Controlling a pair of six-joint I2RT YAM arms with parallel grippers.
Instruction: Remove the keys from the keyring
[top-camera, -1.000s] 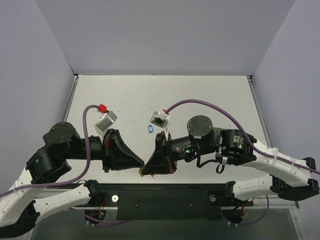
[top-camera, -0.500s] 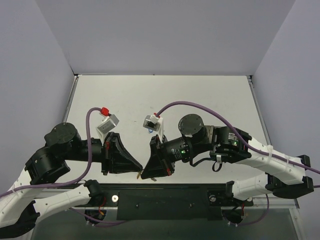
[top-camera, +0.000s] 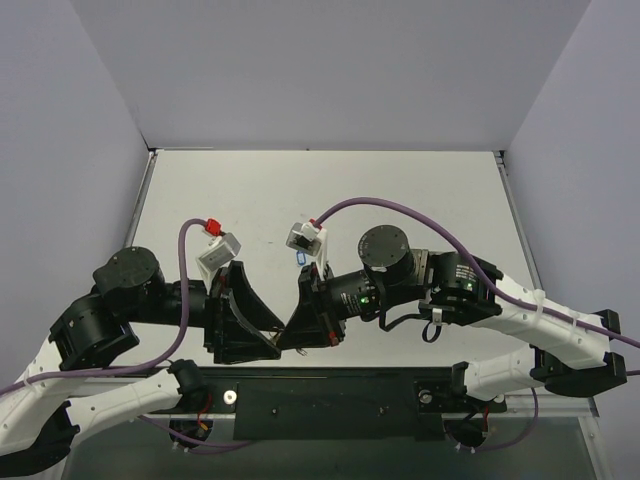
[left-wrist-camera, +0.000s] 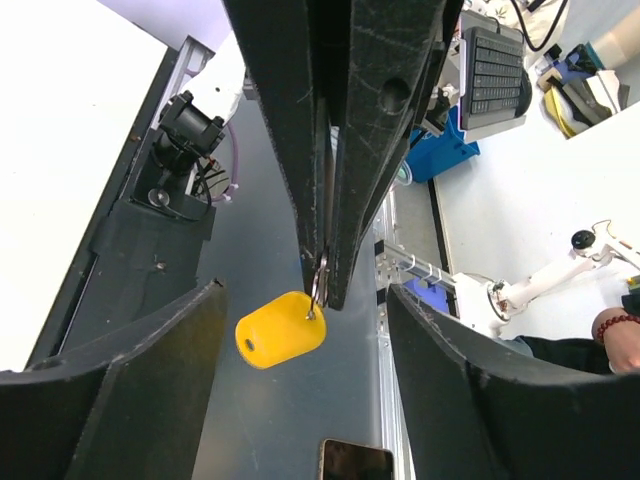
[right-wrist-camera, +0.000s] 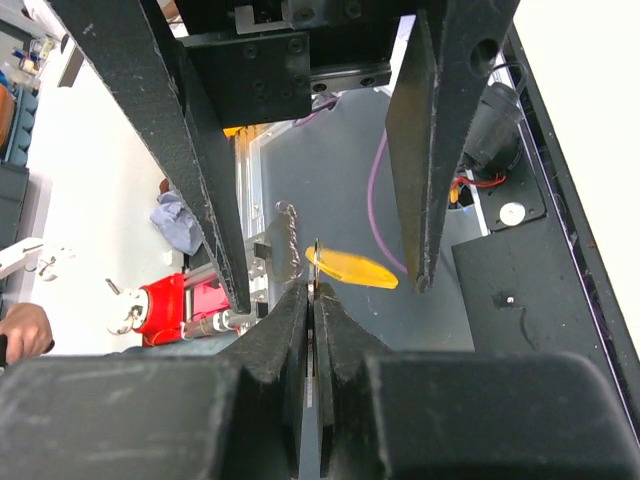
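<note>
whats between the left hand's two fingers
The right hand, shut on the keyring, yellow tag hanging below its tips. The left wrist view shows it, left fingers apart on either side.

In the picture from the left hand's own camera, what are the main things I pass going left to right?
Black finger → yellow keyring tag → the other black finger.

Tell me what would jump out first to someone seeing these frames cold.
A yellow oval plastic keyring tag dangles in mid-air by its thin metal ring, pinched in the shut tips of the right gripper, where the two arms meet at the near side. The left gripper stands wide open, one finger on either side of the tag, not touching it. Farther out, a small blue tag lies on the pale table.
</note>
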